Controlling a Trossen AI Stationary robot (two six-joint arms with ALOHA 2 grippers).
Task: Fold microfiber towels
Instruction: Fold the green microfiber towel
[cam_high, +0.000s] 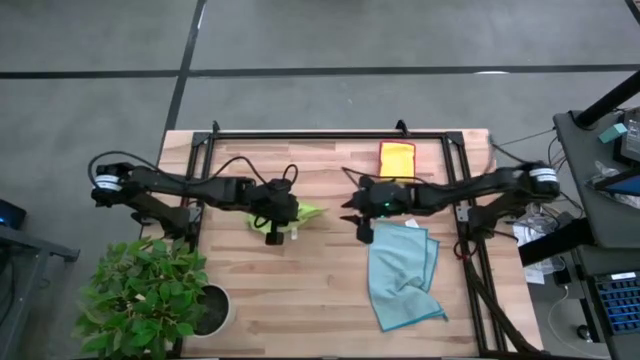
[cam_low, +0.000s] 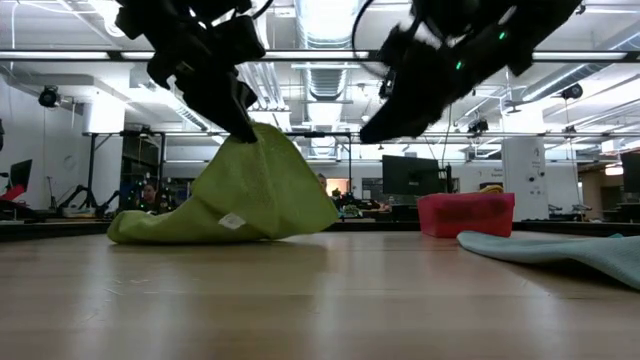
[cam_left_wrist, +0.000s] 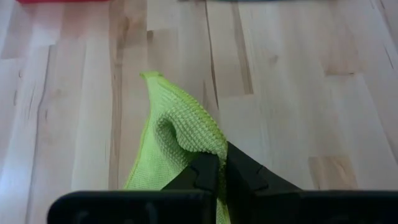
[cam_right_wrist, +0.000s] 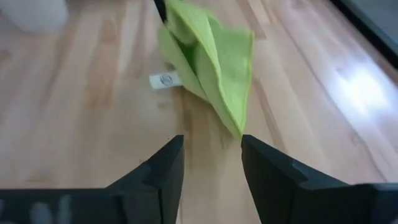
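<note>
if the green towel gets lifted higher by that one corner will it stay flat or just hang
Probably just hang: the lime green towel already drapes in a tent from the left tool, shut on its peak, with soft folds. It looks light and limp, and its low edge would likely drag on the table. The right tool stands open, holding nothing.

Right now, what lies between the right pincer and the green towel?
Only bare wood: the right pincer stands open, just short of the green towel, seen in the right wrist view.
</note>
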